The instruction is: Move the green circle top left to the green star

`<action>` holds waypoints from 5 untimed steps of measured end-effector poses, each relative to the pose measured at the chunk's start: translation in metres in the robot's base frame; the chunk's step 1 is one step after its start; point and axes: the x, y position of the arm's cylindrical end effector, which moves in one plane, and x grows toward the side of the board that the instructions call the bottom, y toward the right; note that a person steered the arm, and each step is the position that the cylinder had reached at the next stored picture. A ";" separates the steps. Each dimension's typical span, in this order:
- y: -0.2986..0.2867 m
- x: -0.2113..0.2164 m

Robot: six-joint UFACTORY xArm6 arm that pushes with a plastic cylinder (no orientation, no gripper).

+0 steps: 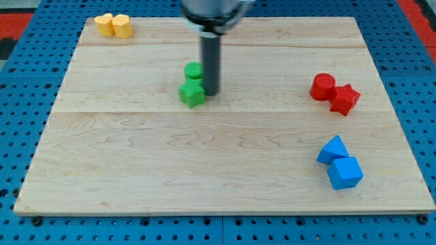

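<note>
The green circle point(193, 71) sits on the wooden board, just above the green star point(192, 92) and touching it, left of the board's centre. My dark rod comes down from the view's top. My tip point(212, 93) rests on the board just right of the green star and the green circle, close against them.
Two yellow blocks point(113, 25) lie side by side at the board's top left corner. A red circle point(323, 86) and a red star point(344, 99) touch at the right. A blue triangle point(332, 148) and a blue cube point(345, 173) sit at the lower right. The board point(136, 170) lies on a blue pegboard.
</note>
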 end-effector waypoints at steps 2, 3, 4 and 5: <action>0.043 -0.017; 0.015 -0.035; -0.077 -0.044; -0.057 -0.046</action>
